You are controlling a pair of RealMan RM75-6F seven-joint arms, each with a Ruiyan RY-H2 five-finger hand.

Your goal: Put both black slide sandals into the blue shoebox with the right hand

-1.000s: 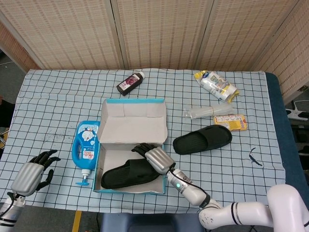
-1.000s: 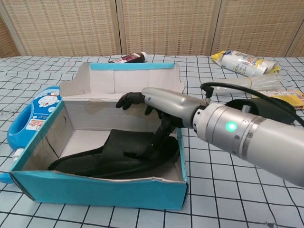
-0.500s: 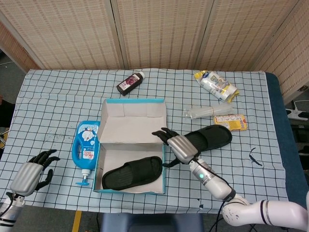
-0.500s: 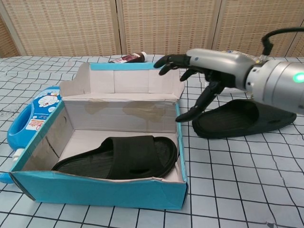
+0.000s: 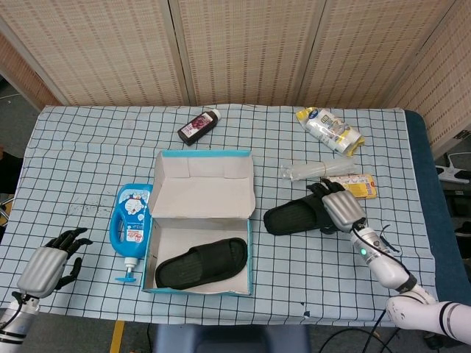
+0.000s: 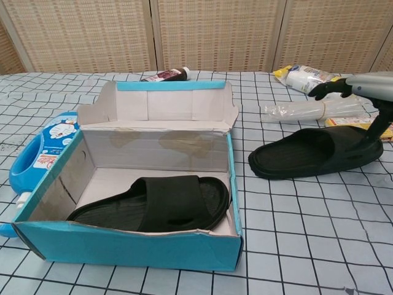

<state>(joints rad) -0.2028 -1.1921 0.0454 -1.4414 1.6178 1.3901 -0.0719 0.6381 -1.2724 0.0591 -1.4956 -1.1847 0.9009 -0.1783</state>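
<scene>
The blue shoebox [image 5: 248,220] [image 6: 129,249] stands open mid-table with its lid flap up at the back. One black slide sandal [image 5: 200,262] [image 6: 153,203] lies flat inside it. The other black sandal [image 5: 294,217] [image 6: 313,153] rests on the checked cloth to the right of the box. My right hand [image 5: 340,209] [image 6: 359,89] hovers over that sandal's right end with fingers spread, the thumb reaching down toward its strap, and grips nothing. My left hand [image 5: 51,265] rests at the near left of the table, far from the box, holding nothing.
A blue pump bottle [image 5: 131,220] [image 6: 43,147] lies against the box's left side. Behind the loose sandal are a clear plastic pack [image 5: 313,170] [image 6: 301,110] and a yellow packet [image 5: 353,185]. A snack bag [image 5: 330,131] and a dark bottle [image 5: 199,125] lie further back.
My right hand let go of the first sandal in the box, lifted out, and swung right across the table to the far end of the second sandal. The left hand has stayed put.
</scene>
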